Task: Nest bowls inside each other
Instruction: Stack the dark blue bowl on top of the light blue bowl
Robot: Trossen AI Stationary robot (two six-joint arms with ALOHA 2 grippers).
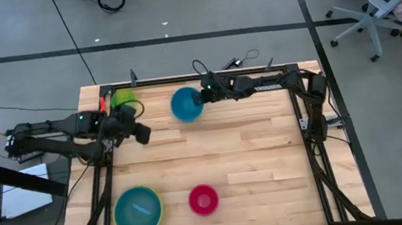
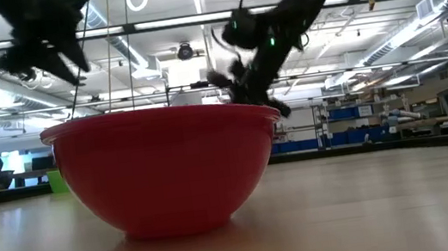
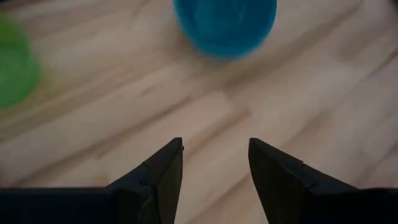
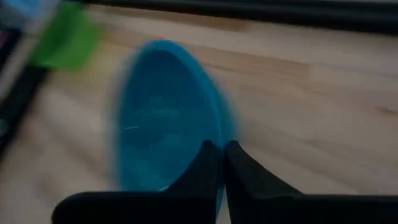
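The bright blue bowl (image 1: 187, 104) is at the table's far middle, with my right gripper (image 1: 203, 93) shut on its rim. My left gripper (image 1: 139, 132) hangs open over bare wood to the bowl's left, with nothing between its fingers (image 3: 163, 177). A small lime-green bowl (image 1: 125, 99) stands at the far left corner. Near the front left, a light blue bowl (image 1: 138, 207) sits inside the large lime-green bowl (image 1: 120, 224). The pink-red bowl (image 1: 203, 200) stands upright on the table beside them. My right gripper pinches the blue bowl's rim (image 4: 214, 134) between its two fingers, on the side facing the table's right edge. The fingers slant down at it from the right. The bowl (image 4: 165, 118) looks tilted; whether its base is on the table I cannot tell.
Black frame rails run along the table's far edge (image 1: 256, 70) and sides. Open wood lies in the table's middle and right half (image 1: 265, 151). In the low view the pink-red bowl (image 2: 165, 168) fills the foreground and hides the table behind it.
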